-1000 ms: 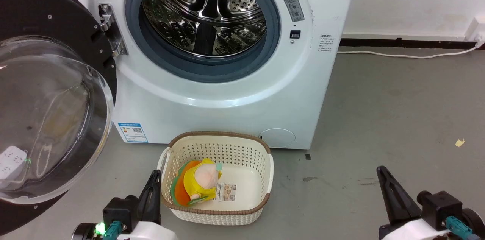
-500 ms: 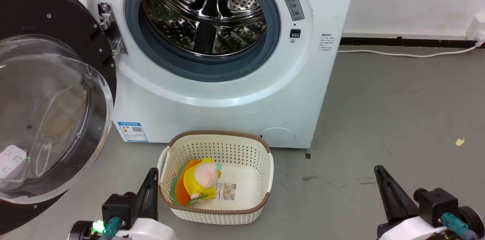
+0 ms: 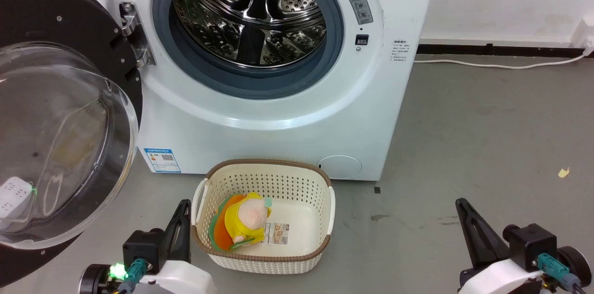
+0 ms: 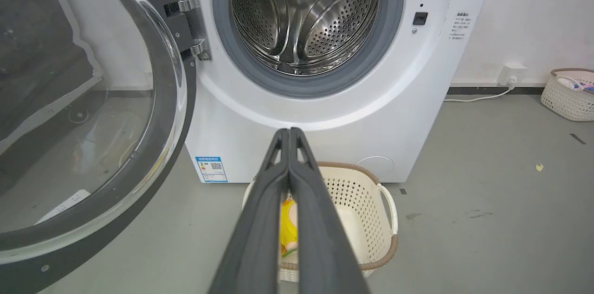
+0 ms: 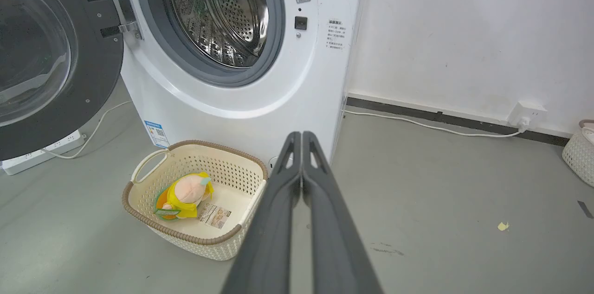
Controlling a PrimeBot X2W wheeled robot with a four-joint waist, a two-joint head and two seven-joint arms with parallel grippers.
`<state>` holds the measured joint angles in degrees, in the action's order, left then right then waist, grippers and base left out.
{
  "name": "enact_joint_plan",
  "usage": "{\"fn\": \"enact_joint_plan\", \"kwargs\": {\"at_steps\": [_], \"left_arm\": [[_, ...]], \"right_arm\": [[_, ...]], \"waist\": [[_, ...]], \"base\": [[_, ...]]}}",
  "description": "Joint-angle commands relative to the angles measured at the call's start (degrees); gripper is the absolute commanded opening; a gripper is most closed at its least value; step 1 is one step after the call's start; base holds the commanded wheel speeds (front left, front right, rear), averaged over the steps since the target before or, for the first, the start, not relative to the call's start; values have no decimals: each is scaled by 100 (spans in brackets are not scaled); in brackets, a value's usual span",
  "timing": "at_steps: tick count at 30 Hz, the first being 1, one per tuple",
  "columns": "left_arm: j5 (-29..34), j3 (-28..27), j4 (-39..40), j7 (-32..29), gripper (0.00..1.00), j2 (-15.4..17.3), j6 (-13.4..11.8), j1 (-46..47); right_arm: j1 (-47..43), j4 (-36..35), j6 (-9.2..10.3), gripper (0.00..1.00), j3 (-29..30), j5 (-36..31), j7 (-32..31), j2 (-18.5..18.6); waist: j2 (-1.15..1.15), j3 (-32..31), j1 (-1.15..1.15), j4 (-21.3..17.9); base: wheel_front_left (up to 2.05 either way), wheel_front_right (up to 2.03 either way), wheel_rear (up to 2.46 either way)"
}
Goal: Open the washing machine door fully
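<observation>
Looking down from the head camera, I have the left gripper point(image 3: 184, 207) at about seven o'clock and the right gripper point(image 3: 460, 205) at about five. Both sit low in the frame, each with its long dark fingers pressed tip to tip and nothing between them (each wrist view shows the same thin seam).

Just beside the left gripper, toward six o'clock, a cream perforated basket point(image 3: 260, 262) with a brown rim sits on the grey floor point(image 3: 464, 145). A yellow and orange plush toy point(image 3: 243, 222) lies in its left half, next to a printed label point(image 3: 276, 233).

Beyond the basket stands the white washing machine point(image 3: 278, 136), with a small round flap point(image 3: 340, 166) low on its front. The washing machine door point(image 3: 46, 11) hangs at nine o'clock, standing wide open to my left on its metal hinge point(image 3: 134, 34), with the clear glass bowl facing me. Neither gripper touches it. Through the glass I think I see a white power strip point(image 3: 14, 192), though reflections muddy it.

At twelve o'clock the steel drum point(image 3: 250, 11) shows inside its grey rubber ring. Farthest back, at two o'clock, a white cable point(image 3: 487, 66) runs along the foot of the wall.
</observation>
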<state>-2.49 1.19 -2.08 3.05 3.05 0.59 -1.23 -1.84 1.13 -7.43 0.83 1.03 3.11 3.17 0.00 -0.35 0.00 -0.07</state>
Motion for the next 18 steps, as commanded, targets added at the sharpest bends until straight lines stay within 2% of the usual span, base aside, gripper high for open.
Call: {"fn": "enact_joint_plan", "kwargs": {"at_steps": [1,18], "left_arm": [[58,-15,35,-17,0,3,-34,59],[190,-87,155,-216,0,-11,-51,103]], "right_arm": [[74,-43,-5,0,-16,-22,-22,-23],[150,-91,-5,0,-62,-78,-222,-27]], "waist": [[0,1,0,0],[0,24,0,5]], "base": [[0,0,0],[0,0,0]]}}
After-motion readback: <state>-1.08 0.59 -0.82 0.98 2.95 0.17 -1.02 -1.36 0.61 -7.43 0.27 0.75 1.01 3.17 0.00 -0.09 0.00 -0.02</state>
